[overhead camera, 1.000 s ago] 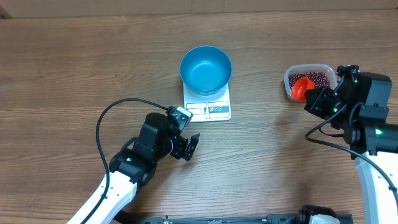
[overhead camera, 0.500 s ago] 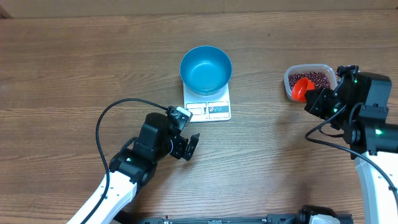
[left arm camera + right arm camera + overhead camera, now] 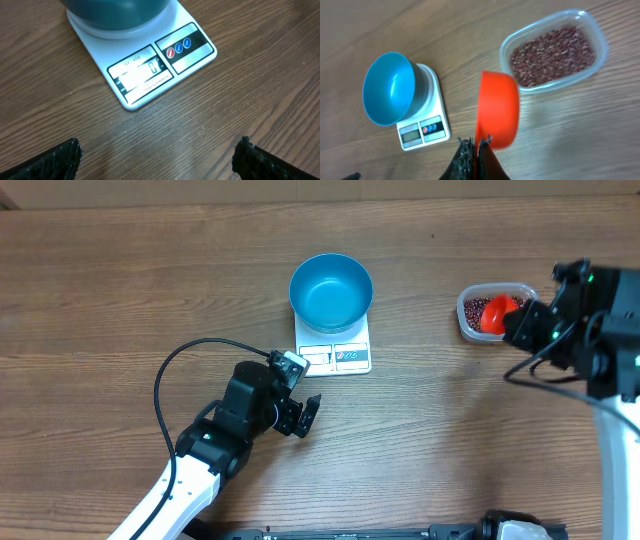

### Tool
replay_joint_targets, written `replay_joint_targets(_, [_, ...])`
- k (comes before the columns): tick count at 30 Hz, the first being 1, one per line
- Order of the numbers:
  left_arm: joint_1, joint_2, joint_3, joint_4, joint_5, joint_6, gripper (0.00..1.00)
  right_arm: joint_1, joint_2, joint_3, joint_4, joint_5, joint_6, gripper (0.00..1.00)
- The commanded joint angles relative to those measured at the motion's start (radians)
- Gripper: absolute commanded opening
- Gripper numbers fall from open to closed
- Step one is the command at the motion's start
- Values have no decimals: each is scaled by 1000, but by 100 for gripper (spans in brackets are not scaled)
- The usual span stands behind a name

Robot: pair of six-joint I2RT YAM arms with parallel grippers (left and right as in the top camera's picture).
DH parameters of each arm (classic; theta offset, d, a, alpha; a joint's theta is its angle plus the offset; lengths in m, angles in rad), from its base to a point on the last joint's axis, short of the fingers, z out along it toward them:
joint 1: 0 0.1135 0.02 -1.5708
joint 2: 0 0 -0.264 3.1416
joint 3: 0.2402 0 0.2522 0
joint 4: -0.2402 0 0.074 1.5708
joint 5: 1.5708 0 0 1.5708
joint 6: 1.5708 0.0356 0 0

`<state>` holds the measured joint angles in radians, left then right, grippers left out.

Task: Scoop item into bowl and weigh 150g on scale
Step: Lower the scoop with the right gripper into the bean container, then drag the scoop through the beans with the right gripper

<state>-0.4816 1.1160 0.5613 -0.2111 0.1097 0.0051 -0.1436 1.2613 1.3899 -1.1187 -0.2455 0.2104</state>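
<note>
Step in hand: loading the scoop; the bowl is bare inside, so you have delivered nothing to it yet
Beans: the beans lie in the clear tub, well to the right of the scale on the desk
Bowl: it sits on the back part of the scale, leaving the front panel clear
Scoop: it hangs over the end of the tub nearer the scale; you cannot tell from here whether it carries any beans
Right gripper: the right gripper has its jaws pressed together on the scoop's handle end; the handle itself is hidden
Left gripper: the left gripper waits just in front of the scale, jaws wide apart, holding nothing
Next move: by my judgement, dip the scoop into the heap, lift it level, carry it over to the bowl, and tip gently; watch the display as you add
Display: a single 0
Writing: small print above the digit seems to read SF 400; the lines under it are too small to read
Panel: a dark strip beside the display with one red and two blue oval marks
</note>
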Motion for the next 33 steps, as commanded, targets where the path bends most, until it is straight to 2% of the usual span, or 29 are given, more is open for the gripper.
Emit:
replay_joint_targets(1, [5,8,-4,0,14,-9,100,-16,69,140,-53,75,-76,4])
replay_joint_targets(7, [5,8,-4,-1,14,-9,99,-76,196,326,-107,135,-210,4])
replay_joint_targets(12, [5,8,-4,1,15,-10,100,-115,270,335,-31,140,-369,4])
replay_joint_targets(19, [4,8,-4,-2,14,-9,100,-121,405,333,-45,140,-567,4])
replay_joint_targets(33, [4,8,-4,-2,14,-9,100,-122,611,332,-36,153,-639,4])
